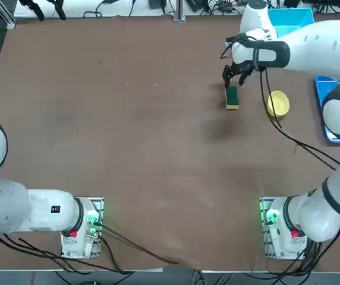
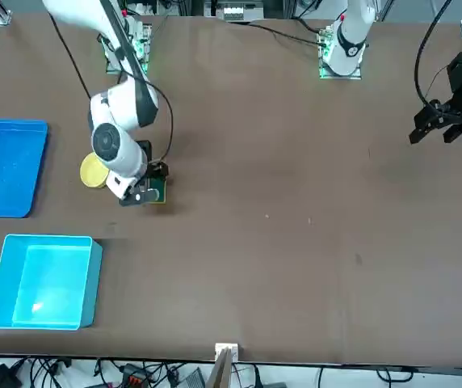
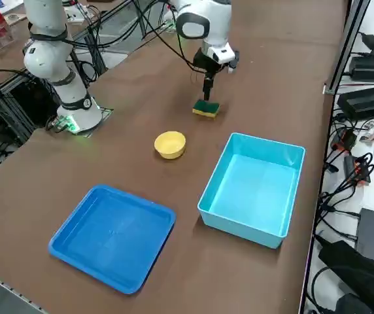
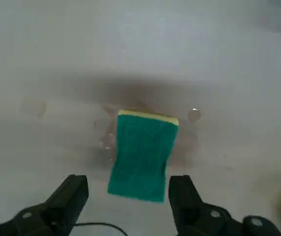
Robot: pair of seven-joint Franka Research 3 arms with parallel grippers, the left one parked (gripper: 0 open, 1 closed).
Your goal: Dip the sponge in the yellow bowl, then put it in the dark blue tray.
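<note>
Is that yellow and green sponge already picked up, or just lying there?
Lying there: the green-topped yellow sponge rests on the brown table, with the right gripper's fingers open above it.

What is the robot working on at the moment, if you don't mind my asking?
The robot's right gripper is open above the green-and-yellow sponge, with no grip on it. The sponge lies on the table, beside the yellow bowl, not in it. The dark blue tray and the light cyan bin sit beyond the bowl.
</note>
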